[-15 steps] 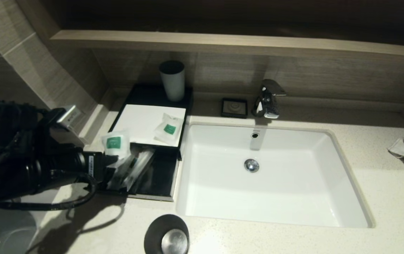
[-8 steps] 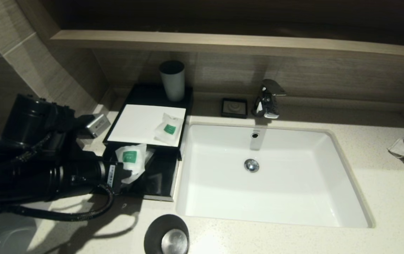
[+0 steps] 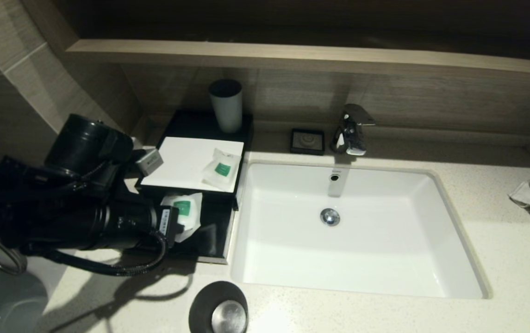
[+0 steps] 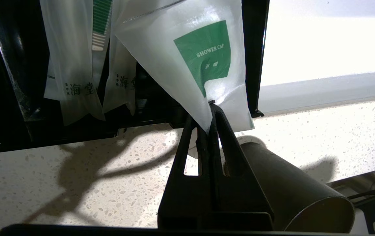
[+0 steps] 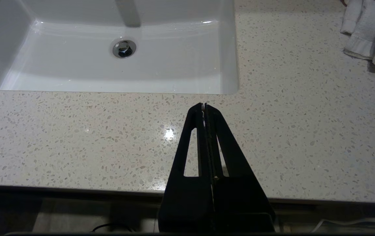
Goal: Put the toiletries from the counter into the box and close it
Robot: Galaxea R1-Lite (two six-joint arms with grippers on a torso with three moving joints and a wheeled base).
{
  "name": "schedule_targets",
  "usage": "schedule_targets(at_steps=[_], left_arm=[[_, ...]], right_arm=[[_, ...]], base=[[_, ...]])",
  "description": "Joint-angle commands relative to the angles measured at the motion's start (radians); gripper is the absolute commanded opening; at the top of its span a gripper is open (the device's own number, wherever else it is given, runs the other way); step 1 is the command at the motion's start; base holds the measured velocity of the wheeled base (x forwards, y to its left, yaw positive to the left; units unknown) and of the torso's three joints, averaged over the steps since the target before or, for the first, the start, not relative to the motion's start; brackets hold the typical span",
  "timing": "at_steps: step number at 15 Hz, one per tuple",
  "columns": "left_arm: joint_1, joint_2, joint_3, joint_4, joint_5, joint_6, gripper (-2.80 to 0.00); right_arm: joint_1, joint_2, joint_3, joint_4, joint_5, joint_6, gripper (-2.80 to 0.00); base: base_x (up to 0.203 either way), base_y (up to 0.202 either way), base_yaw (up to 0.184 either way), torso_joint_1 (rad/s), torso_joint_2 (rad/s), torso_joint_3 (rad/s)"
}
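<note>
With left gripper [image 4: 209, 113] clamped on shower-cap sachet [image 4: 187, 62], lower fully over open drawer [image 3: 209, 236] beside long sachets [image 4: 76, 65] before releasing.

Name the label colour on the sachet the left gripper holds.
Green with white lettering, clearest in the left wrist view.

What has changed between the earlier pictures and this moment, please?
The left end effector, shut on the shower cap sachet throughout, carried it from the open drawer's left edge rightward and lower, over the drawer's inside. The two long sachets lie in the drawer, now hidden behind the arm in the head view. The other small sachet on the box, the cups and the right end effector stayed put.
</note>
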Motion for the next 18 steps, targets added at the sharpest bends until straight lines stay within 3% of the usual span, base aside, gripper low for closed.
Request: schedule_targets(at_steps=[1,7,18], left_arm=[[0.001,0.031,-0.039,0.031,-0.001,-0.022,-2.8],[-0.001,0.068,-0.15,0.157,-0.014,-0.085,-2.8],[-0.019,0.144,-0.207,0.212,-0.031,-0.165,-2.8]], right_arm=[[0.0,0.0,0.0,0.0,0.0,0.0,-2.8],[0.0,0.0,0.0,0.0,0.0,0.0,-2.8],[0.0,0.0,0.0,0.0,0.0,0.0,-2.8]], base=[[0.0,0.0,0.0,0.0,0.0,0.0],[0.0,0.0,0.0,0.0,0.0,0.0],[0.0,0.0,0.0,0.0,0.0,0.0]])
